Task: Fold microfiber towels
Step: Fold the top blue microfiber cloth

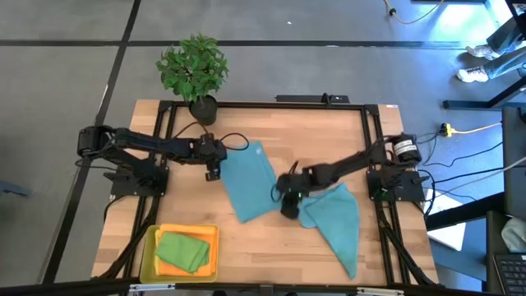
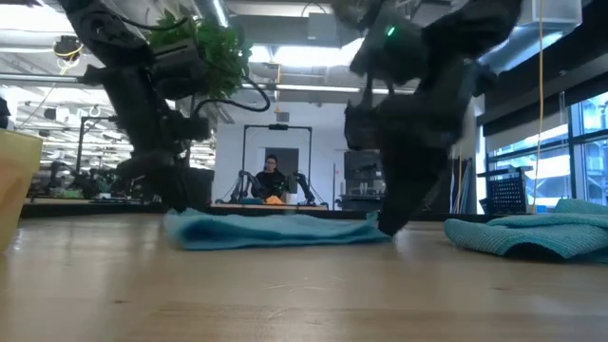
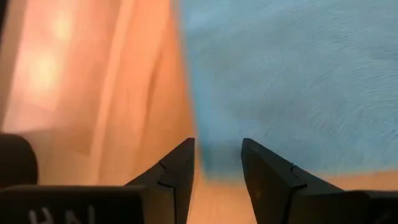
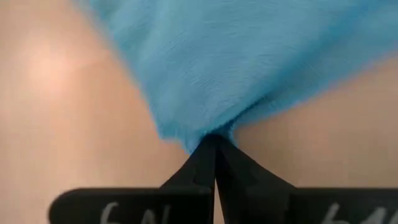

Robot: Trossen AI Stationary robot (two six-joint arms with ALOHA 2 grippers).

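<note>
Lower left of the high view: green towel [image 1: 182, 251] lies in the yellow tray [image 1: 149, 247]. Left hand [image 1: 213, 172], fingers partly spread, holds nothing, at the left edge of the teal towel [image 1: 249, 184] spread mid-desk [image 1: 329, 131]. Right hand [image 1: 288, 205], fingers pressed together, pinches that towel's right corner. Second teal towel [image 1: 339, 220] lies crumpled lower right.

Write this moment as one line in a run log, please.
left hand open at towel edge | right hand shut on towel corner | second towel waiting | green towel in tray
</note>
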